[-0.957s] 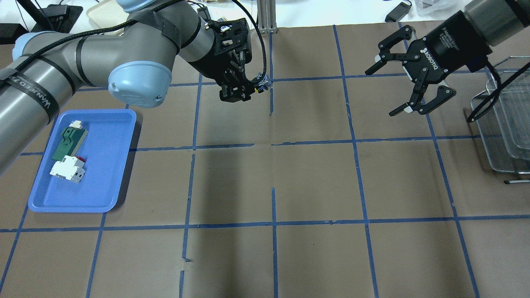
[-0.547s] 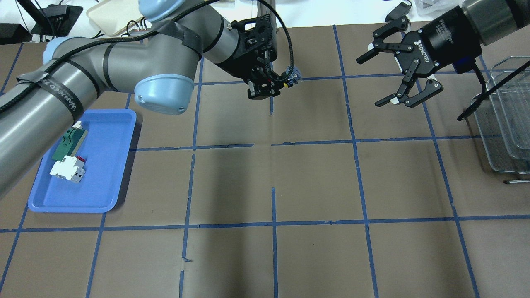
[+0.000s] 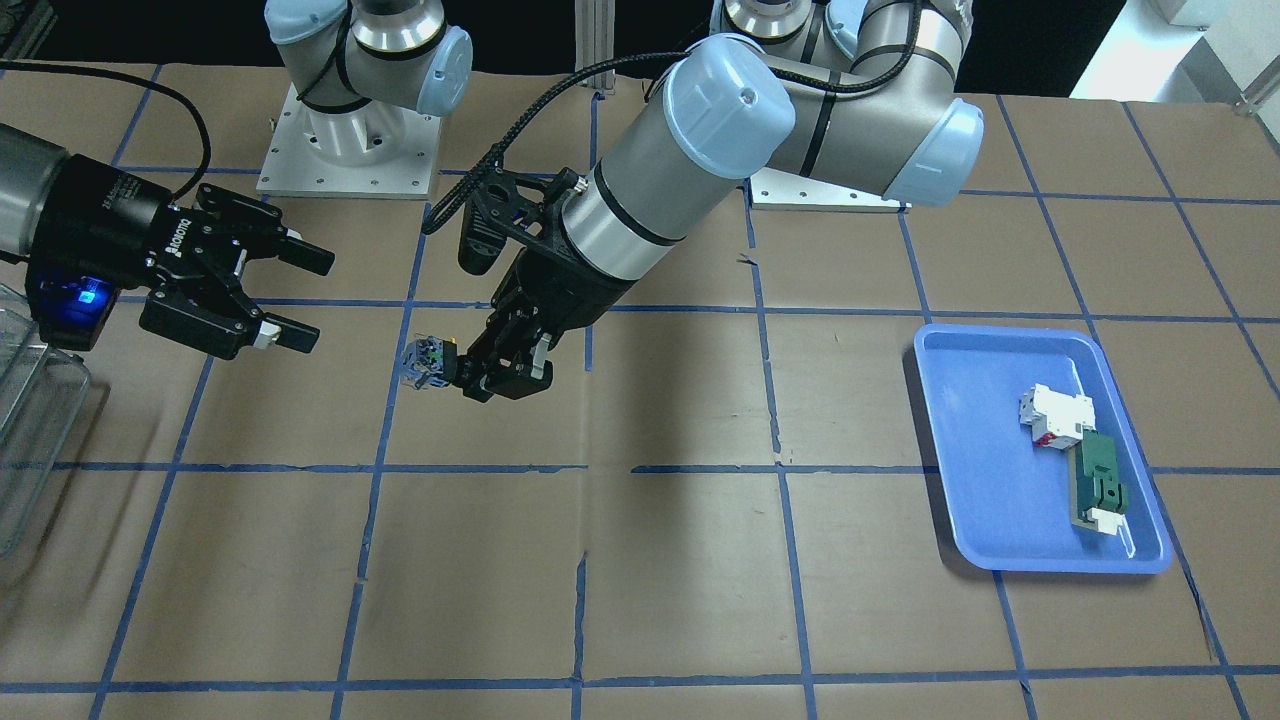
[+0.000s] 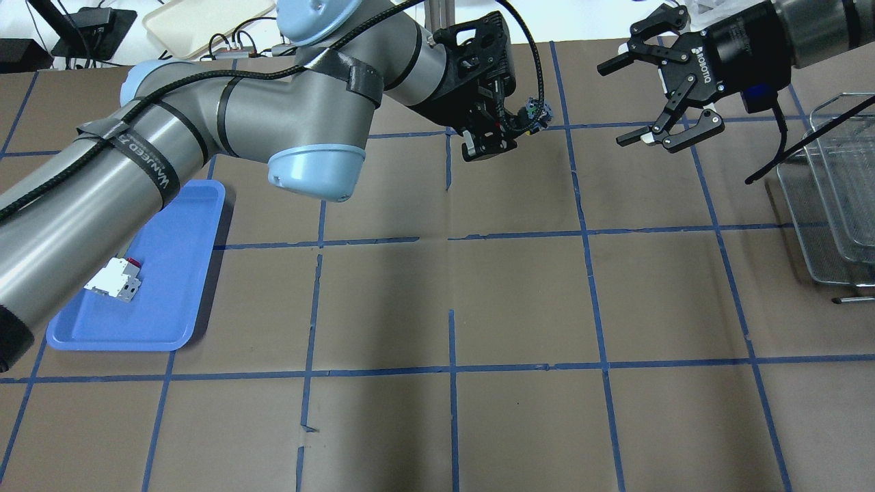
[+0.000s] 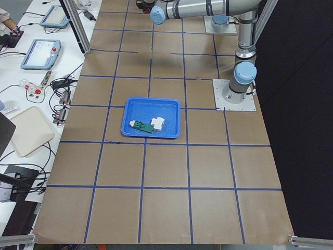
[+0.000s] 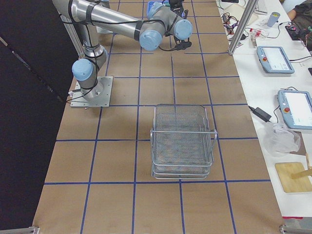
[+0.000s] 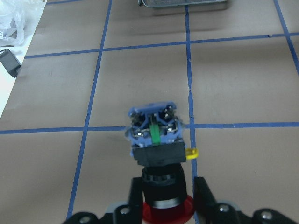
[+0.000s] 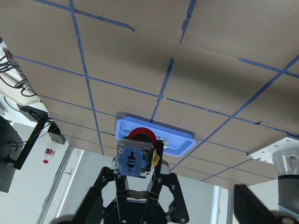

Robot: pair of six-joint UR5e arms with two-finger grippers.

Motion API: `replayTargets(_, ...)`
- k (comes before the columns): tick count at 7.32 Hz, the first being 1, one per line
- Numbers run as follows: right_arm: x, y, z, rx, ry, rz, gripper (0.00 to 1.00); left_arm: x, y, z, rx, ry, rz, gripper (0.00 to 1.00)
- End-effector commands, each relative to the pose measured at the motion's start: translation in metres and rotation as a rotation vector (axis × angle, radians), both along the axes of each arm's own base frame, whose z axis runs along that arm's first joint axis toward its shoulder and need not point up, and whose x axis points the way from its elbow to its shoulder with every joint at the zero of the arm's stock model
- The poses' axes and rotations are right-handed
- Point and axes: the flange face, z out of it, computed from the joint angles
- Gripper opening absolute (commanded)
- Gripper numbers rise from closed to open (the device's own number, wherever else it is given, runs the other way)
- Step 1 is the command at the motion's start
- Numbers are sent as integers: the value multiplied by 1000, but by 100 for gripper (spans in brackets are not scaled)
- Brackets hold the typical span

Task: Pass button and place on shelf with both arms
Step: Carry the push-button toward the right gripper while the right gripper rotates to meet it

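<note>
The button [image 4: 534, 115] has a red cap, a yellow tab, a black body and a clear block. My left gripper [image 4: 514, 126] is shut on it and holds it above the table at the far middle, block end pointing at my right gripper [image 4: 618, 106]. The right gripper is open and empty, a short gap to the right of the button. In the front view the button [image 3: 428, 362] sits at the tip of the left gripper [image 3: 468, 377], with the right gripper [image 3: 303, 300] to its left. The left wrist view shows the button [image 7: 156, 140] between the fingers [image 7: 135, 196]. The shelf [image 4: 841, 198] stands at the right edge.
A blue tray [image 4: 157, 314] lies at the left, partly under my left arm, with a white-and-red breaker block [image 4: 113, 280] in it. The front view also shows a flat green-and-white part [image 3: 1100, 485] in the tray [image 3: 960, 480]. The brown table carries a blue tape grid.
My left arm has swung to the right with the button, closing the gap to the right gripper. The right gripper has moved a little farther back and stays open.
</note>
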Motion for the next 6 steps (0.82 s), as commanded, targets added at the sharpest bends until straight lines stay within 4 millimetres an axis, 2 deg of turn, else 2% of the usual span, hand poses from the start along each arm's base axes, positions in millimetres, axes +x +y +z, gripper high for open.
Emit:
replayTargets(1, -1, -5, -5, 65, -8, -50, 100, -5, 2, 2, 3, 26, -13, 0)
replayTargets(3, -3, -14, -12, 50, -1, -56, 100, -9, 5, 6, -18, 34, -22, 0)
replayTargets(5, -1, -20, -16, 40, -23, -61, 100, -27, 13, 10, -38, 39, -51, 0)
replayTargets(6, 6, -21, -16, 41, -31, -53, 100, -31, 7, 13, -47, 39, -51, 0)
